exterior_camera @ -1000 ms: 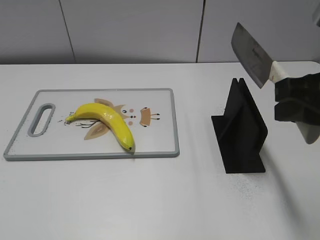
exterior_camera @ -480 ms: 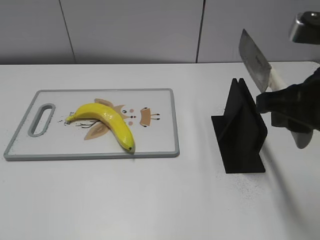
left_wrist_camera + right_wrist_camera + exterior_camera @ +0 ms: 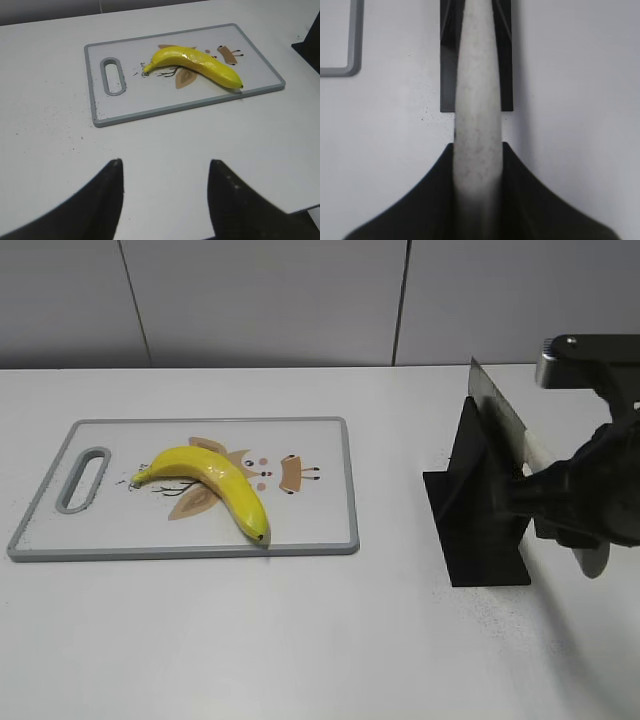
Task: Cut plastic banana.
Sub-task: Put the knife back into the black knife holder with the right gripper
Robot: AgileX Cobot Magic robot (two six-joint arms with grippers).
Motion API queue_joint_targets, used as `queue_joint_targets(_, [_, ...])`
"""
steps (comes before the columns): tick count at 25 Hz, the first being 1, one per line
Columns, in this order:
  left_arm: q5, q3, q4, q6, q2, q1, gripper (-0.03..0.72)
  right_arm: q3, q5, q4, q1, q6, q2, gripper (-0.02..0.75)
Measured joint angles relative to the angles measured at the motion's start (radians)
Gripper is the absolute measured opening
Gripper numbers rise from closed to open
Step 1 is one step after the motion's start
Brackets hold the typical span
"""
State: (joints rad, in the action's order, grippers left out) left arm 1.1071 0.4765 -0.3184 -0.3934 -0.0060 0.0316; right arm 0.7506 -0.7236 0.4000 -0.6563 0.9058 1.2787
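Observation:
A yellow plastic banana (image 3: 215, 484) lies whole on the grey-rimmed cutting board (image 3: 320, 520) at the left; it also shows in the left wrist view (image 3: 200, 64). My right gripper (image 3: 478, 147) is shut on the white handle (image 3: 477, 100) of a cleaver. Its steel blade (image 3: 497, 415) sits in the slot of the black knife stand (image 3: 480, 510) at the right. My left gripper (image 3: 165, 167) is open and empty above bare table, in front of the board; it is out of the exterior view.
The cutting board (image 3: 195, 102) has a handle slot (image 3: 83, 480) at its left end. A grey wall runs behind the white table (image 3: 300, 640).
My right gripper has come down with the cleaver, and the blade has gone from above the stand into its slot. The banana and board have not moved.

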Motion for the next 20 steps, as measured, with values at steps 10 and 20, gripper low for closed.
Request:
queue_joint_targets(10, [0.000, 0.000, 0.000, 0.000, 0.000, 0.000, 0.526, -0.020, 0.066, 0.035, 0.000, -0.002, 0.041, 0.162])
queue_joint_targets(20, [0.000, 0.000, 0.000, 0.000, 0.000, 0.000, 0.526, -0.020, 0.063, 0.040, 0.000, -0.002, 0.083, 0.162])
